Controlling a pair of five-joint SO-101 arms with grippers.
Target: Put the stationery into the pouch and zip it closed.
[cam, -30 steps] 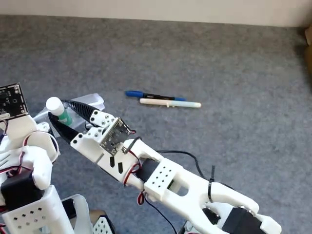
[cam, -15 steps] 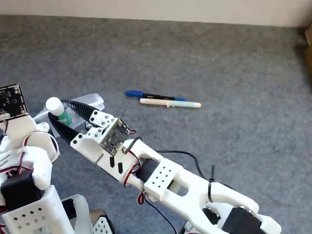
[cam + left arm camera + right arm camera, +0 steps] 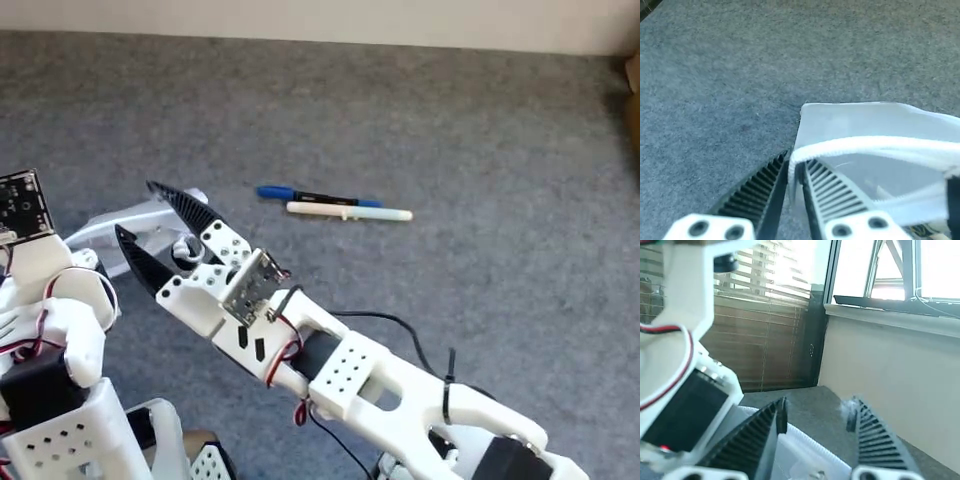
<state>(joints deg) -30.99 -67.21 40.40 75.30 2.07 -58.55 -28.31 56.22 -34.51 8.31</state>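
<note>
A: So, what changes at the pouch [image 3: 875, 125]?
B: Left jaws stay pinched on its rim. Right jaws, around the glue stick a second ago, now gape wide and empty above it.
A: Meaning?
B: It's probably inside. The blue pen [image 3: 300, 194] and white pen [image 3: 350, 212] wait on the carpet [image 3: 480, 120]

Left fingers [image 3: 759, 189] clamp pouch [image 3: 867, 125] edge, carpet [image 3: 715, 75] beneath

Grey carpet [image 3: 480, 130] carries a blue pen [image 3: 315, 196] just beside a white pen [image 3: 350, 211].
</note>
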